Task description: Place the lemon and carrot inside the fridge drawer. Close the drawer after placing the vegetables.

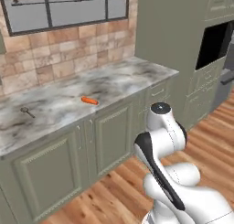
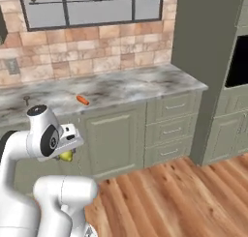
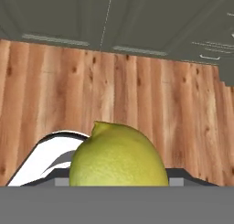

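The lemon, yellow-green with a pointed tip, sits low in the hand view and hides the fingertips. In the right base view the lemon peeks out under the hand, held above the floor in front of the lower cabinets, with my gripper shut on it. The carrot, short and bright orange, lies on the marble counter; in the right base view the carrot is beyond and a little right of the hand. The fridge drawer is partly in view at the right edge of the left base view.
A small metal utensil lies on the counter to the left of the carrot. Grey-green cabinet doors and drawers line the counter's front. A tall cabinet with a dark oven stands at the right. Wooden floor spreads below.
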Robot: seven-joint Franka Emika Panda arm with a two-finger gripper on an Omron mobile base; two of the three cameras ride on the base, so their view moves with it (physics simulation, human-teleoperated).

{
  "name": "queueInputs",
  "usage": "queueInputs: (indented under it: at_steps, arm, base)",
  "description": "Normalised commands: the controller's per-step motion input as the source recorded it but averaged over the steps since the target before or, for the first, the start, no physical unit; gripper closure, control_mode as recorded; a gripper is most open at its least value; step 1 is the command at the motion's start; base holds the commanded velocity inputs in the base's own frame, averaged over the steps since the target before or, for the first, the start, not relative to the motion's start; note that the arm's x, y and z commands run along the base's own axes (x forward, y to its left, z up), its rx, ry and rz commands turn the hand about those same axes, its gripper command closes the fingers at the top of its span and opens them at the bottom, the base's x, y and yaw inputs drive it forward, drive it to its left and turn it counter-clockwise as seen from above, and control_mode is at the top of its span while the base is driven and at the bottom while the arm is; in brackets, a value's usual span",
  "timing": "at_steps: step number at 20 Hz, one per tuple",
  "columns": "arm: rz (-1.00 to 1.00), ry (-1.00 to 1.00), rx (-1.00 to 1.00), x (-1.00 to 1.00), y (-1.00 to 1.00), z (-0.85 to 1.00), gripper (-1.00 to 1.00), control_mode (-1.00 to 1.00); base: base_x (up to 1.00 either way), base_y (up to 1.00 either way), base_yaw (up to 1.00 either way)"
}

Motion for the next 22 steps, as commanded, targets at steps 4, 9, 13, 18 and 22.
queueInputs:
  at_steps: [4, 9, 13, 18, 22]
  arm:
    - [0.00, 0.00, 0.00, 0.00, 0.00, 0.00, 1.00, 1.00]
    - [0.00, 0.00, 0.00, 0.00, 0.00, 0.00, 1.00, 1.00]
    - [0.00, 0.00, 0.00, 0.00, 0.00, 0.00, 1.00, 1.00]
    - [0.00, 0.00, 0.00, 0.00, 0.00, 0.00, 1.00, 1.00]
    - [0.00, 0.00, 0.00, 0.00, 0.00, 0.00, 1.00, 1.00]
  base:
    - [0.03, -0.21, -0.53]
    - [0.88, -0.71, -0.46]
    - [1.00, -0.96, -0.23]
    - [1.00, -0.74, -0.01]
    - [1.00, -0.58, 0.00]
